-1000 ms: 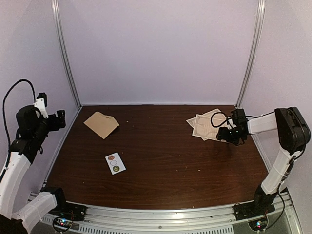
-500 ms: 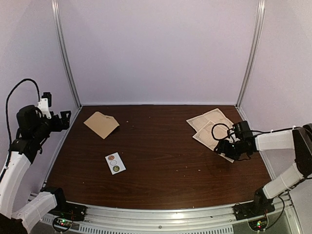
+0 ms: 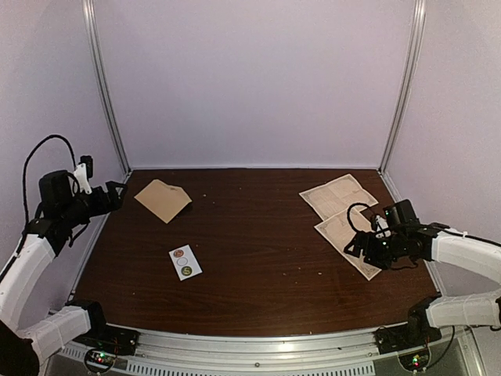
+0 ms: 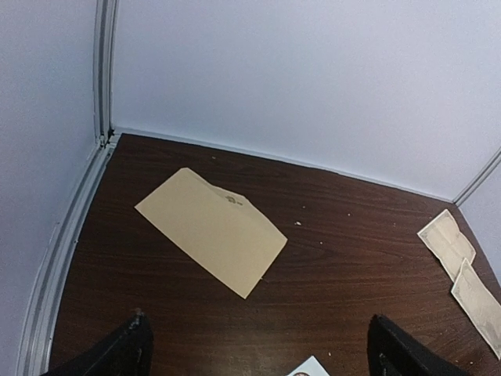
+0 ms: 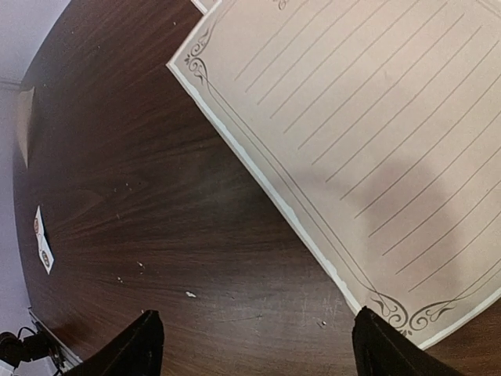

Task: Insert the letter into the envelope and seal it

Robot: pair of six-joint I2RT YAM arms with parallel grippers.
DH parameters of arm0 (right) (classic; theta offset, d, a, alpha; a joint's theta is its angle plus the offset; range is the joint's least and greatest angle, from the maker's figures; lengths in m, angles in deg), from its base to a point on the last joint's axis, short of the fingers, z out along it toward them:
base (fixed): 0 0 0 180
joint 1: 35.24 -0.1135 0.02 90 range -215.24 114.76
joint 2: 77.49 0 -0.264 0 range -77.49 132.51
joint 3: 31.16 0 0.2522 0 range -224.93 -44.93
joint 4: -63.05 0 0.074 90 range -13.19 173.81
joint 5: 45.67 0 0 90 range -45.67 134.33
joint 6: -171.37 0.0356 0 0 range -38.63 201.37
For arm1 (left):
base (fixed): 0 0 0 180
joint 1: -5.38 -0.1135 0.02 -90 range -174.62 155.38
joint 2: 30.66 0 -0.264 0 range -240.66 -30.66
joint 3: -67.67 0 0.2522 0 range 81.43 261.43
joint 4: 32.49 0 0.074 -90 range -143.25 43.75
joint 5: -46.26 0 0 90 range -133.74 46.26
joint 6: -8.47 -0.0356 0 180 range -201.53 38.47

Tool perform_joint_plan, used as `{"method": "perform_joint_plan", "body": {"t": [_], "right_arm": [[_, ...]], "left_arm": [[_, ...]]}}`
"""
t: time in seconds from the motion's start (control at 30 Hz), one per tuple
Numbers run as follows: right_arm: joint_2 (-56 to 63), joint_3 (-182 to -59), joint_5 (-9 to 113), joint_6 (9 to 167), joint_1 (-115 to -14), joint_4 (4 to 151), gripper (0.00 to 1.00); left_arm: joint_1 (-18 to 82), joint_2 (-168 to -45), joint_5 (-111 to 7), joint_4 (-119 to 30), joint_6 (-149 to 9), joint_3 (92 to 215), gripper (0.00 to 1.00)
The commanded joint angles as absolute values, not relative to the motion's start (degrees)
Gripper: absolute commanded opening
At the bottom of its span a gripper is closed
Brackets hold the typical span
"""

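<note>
Left fingers (image 4: 131,351) spread wide, nothing between them. The left gripper (image 3: 112,195) hangs by the far-left edge of the dark wood table (image 3: 258,301) and faces the envelope (image 3: 163,200). Right fingers (image 5: 147,345) also stand apart and empty. The right gripper (image 3: 362,245) sits low over the table with one finger by a corner of the near letter sheet (image 3: 350,237)

Changed over the last second, left to right:
- left arm has swung in and lower toward the envelope, which has not moved: flat, far left of the table
- sticker card (image 3: 185,262) unmoved, near-left of centre
- the two sheets were overlapped in a small pile at far right; the right arm has drawn back toward the near edge and the near letter sheet came with it. It now lies against the far letter sheet (image 3: 337,193), still slightly overlapping it along one edge

My reading: one letter is nearly singled out and free to be picked up. Nothing is inserted or sealed yet, and letter and envelope are well apart across the table

Count: envelopes 1; sticker cards 1, with three round dots as far as I can tell; letter sheets 2; grippers 2, both empty
</note>
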State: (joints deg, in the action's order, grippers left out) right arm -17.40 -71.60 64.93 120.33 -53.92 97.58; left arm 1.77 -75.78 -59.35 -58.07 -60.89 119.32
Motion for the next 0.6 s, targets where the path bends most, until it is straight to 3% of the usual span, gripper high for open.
{"method": "perform_joint_plan", "body": {"t": [0.0,0.13,0.4,0.57], "right_arm": [[-17.3,-79.3,57.5,116.7,-54.2,102.3,0.85],[-11.2,-82.7,55.5,113.1,-50.9,98.6,0.86],[4.9,-87.8,62.4,106.8,-43.4,90.0,0.87],[10.9,-89.4,65.2,105.8,-43.0,88.8,0.82]], "left_arm": [[2.8,-75.2,-63.2,-56.8,-53.4,118.0,0.96],[5.1,-75.6,-63.4,-59.1,-50.5,118.0,0.95],[23.2,-82.4,-55.1,-58.3,-43.2,119.8,0.95],[30.4,-86.7,-51.0,-57.9,-40.4,120.6,0.95]]}}
